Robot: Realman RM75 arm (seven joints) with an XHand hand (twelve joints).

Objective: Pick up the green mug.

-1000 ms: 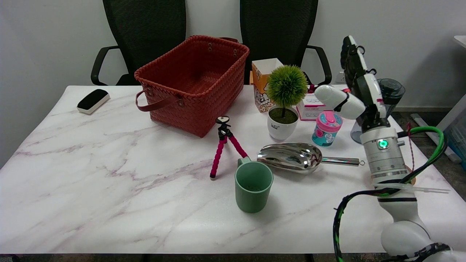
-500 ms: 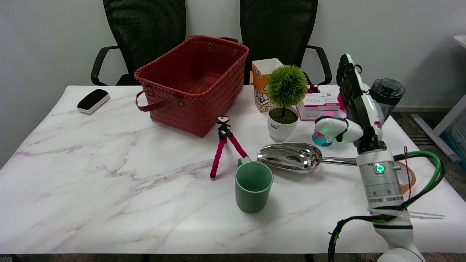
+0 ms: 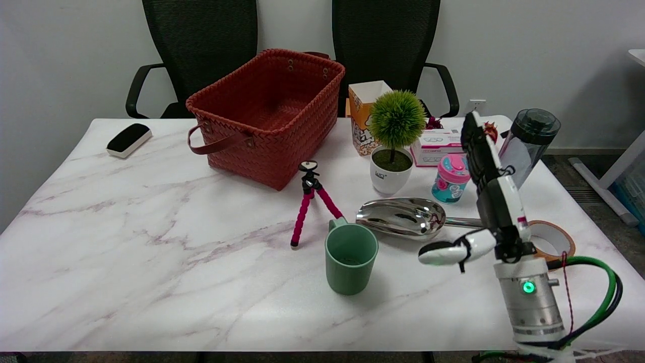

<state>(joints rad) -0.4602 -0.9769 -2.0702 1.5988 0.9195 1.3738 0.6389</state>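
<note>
1. On the marble-patterned table (image 3: 151, 262), we see a matte, cylindrical green mug (image 3: 350, 258) standing upright beside a shiny metal scoop (image 3: 403, 218).
2. We find the mug at nine o'clock from the right hand (image 3: 486, 201), well apart; its fingers are spread, holding nothing.

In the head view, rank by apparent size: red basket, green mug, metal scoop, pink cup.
Largest to smallest:
1. red basket
2. metal scoop, handle included
3. green mug, close to the scoop and nearer the camera, so unsure
4. pink cup

green mug (image 3: 350, 258), red woven basket (image 3: 267, 113)
</note>
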